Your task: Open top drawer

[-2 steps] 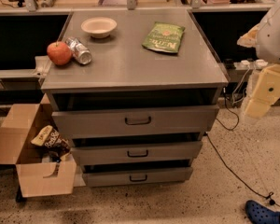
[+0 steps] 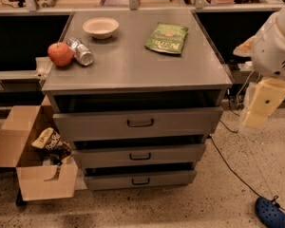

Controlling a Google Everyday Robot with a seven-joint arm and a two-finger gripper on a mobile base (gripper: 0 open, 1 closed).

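I find the top drawer (image 2: 95, 125) pulled partly out beneath the grey cabinet top (image 2: 133, 68), with its dark handle (image 2: 140, 123) at centre. The gripper (image 2: 259, 103) hangs at the right, clear of the cabinet and well apart from the handle. It is spread open. An apple (image 2: 60, 54), a can (image 2: 80, 51), a bowl (image 2: 100, 27) and a green packet (image 2: 166, 38) sit on top.

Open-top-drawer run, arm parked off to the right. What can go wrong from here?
1. The gripper hangs right of the cabinet, away from the top drawer. The middle drawer has a similar handle just below, so a low approach may catch the wrong one.
2. A hard tug may jolt the apple and the can, which lies on its side near the left edge.
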